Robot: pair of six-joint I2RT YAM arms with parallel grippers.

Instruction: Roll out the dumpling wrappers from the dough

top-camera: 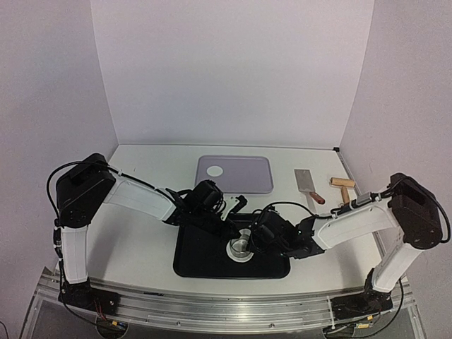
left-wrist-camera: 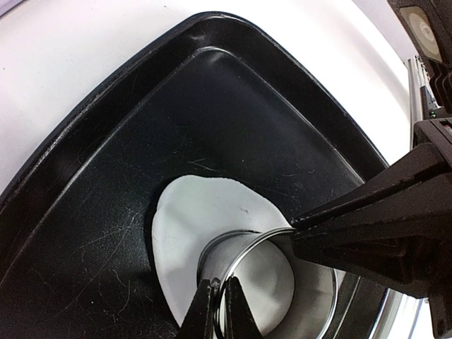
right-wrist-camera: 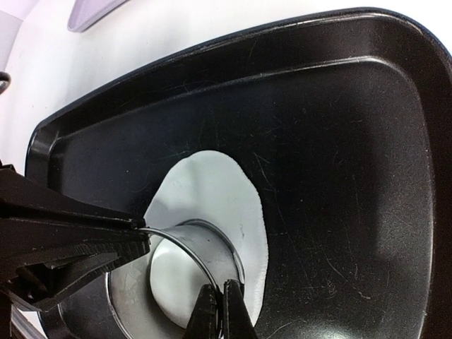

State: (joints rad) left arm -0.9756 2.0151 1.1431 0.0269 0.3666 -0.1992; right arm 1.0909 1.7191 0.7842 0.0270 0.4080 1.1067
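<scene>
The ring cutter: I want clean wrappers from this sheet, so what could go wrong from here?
1. Both the left gripper and right gripper pinch only the thin rim of the ring cutter; an uneven lift could tilt it or let it slip.
2. The cutter sits off-centre on the dough, so the disc may lack a full edge.
3. The cut disc might stick inside and lift off the black tray.

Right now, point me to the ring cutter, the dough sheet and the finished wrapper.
ring cutter (right-wrist-camera: 210, 247): right wrist view, on its outer metal wall.
dough sheet (right-wrist-camera: 219, 187): right wrist view, flat part beyond the cutter.
finished wrapper (top-camera: 214, 170): top external view, centre of the white disc.
</scene>
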